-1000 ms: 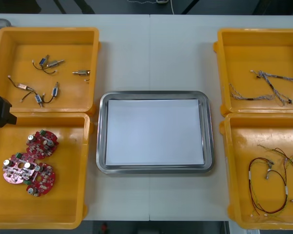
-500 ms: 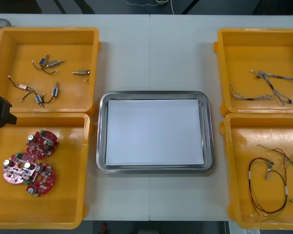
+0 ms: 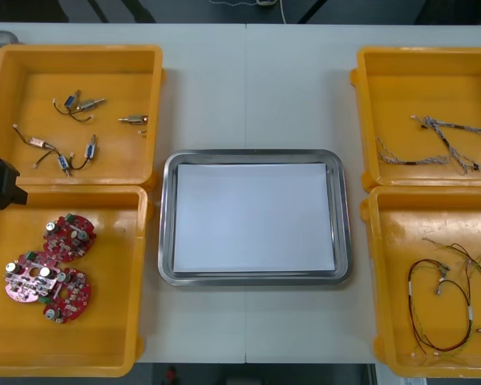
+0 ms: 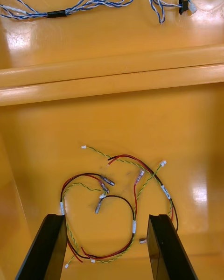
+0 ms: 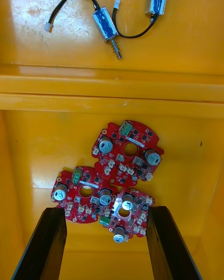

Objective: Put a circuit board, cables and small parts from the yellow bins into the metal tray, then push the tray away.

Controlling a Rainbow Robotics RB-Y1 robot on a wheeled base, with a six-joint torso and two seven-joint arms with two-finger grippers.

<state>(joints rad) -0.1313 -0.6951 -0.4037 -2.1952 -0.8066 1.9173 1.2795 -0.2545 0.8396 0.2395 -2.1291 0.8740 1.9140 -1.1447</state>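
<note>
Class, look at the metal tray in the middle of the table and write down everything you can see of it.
The metal tray is a rectangle with rounded corners. Its raised rim is shiny bare metal and its flat floor is white. It lies flat on the light table, with its long sides running across the front view, between the yellow bins, two on each side. Narrow strips of table show between it and the bins, so it seems to touch none of them. Nothing lies in it.
</note>
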